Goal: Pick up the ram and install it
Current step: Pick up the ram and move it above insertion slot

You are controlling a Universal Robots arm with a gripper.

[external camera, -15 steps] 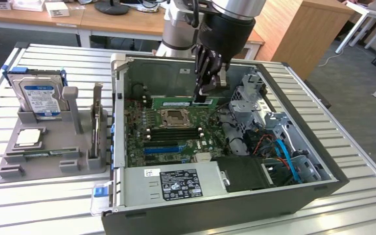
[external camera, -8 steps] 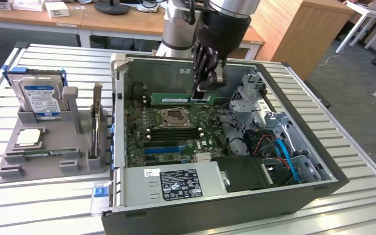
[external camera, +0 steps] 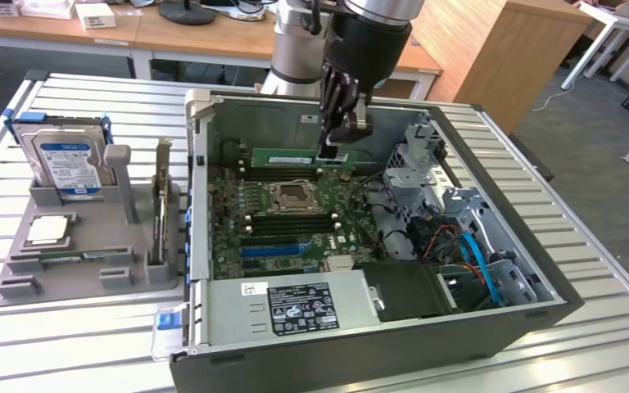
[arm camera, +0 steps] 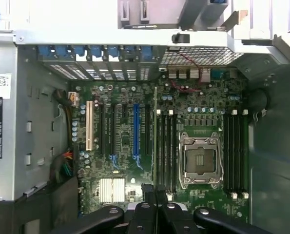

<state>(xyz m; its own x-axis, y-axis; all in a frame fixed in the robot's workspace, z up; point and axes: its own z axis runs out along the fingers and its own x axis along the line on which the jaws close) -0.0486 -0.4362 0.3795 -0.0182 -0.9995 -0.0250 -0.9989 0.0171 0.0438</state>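
While the gripper (external camera: 333,150) hangs inside the open case (external camera: 196,131), its fingers (arm camera: 145,195) are pressed close on the ram (external camera: 287,156), pinching the green stick near its end toward the exterior view's right. The ram is held level with its long edge down, well above the motherboard (external camera: 238,237), on the near side of the processor socket (external camera: 292,196) and away from the case's back wall. In the wrist view the ram (arm camera: 156,136) appears edge-on as 1 thin line, running along the memory slots (arm camera: 165,146) between the socket and the expansion slots; its lower edge is clear of the slots. Room is tight toward the metal drive cage (external camera: 413,164) on the exterior view's right, while the space above the case is open. Outside, on the slatted table (external camera: 96,344), a gray holder (external camera: 74,262) carries a hard drive (external camera: 69,160).
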